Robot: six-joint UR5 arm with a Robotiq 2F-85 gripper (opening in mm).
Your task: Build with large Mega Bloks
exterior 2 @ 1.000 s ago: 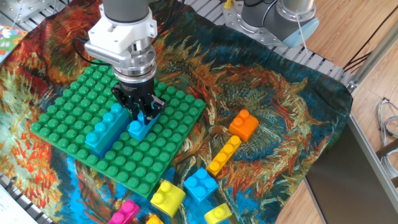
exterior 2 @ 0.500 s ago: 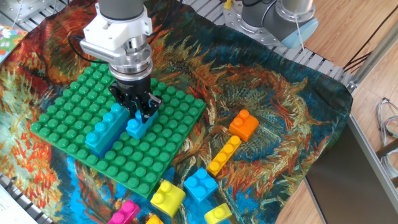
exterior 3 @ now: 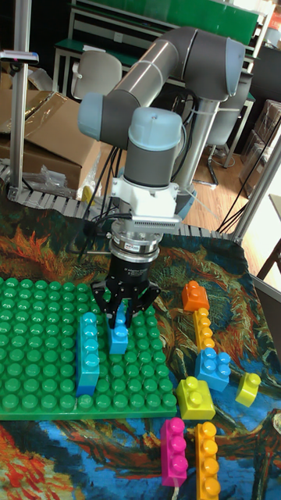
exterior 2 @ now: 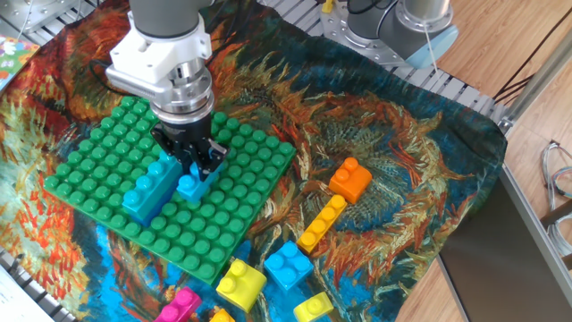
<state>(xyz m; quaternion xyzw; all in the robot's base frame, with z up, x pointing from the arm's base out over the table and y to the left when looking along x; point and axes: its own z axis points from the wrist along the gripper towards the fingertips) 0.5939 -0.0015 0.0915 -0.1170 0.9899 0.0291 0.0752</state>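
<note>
My gripper [exterior 2: 189,159] [exterior 3: 119,317] hangs over the green studded plate [exterior 2: 116,143] [exterior 3: 31,336], shut on a blue brick [exterior 2: 190,185] [exterior 3: 119,338] whose far end is hidden between the fingers. The brick is held just above the plate, right beside a long light blue brick [exterior 2: 152,186] [exterior 3: 88,351] that stands on the plate. Loose bricks lie on the cloth to the right: an orange one [exterior 2: 350,179] [exterior 3: 195,296], a long yellow-orange one [exterior 2: 322,223] [exterior 3: 204,328], a blue square one [exterior 2: 288,265] [exterior 3: 212,367], a yellow one [exterior 2: 240,283] [exterior 3: 193,397] and a pink one [exterior 2: 178,307] [exterior 3: 173,450].
A patterned cloth [exterior 2: 393,152] covers the table. A small yellow brick [exterior 2: 314,308] [exterior 3: 248,387] and a long orange brick [exterior 3: 207,459] lie near the front. My own arm's base [exterior 2: 402,27] stands at the back right. Wooden floor and cables lie on the right.
The gripper has shifted left along the plate with the blue brick in it, bringing the brick closer to the long light blue brick. The loose bricks have not moved.
</note>
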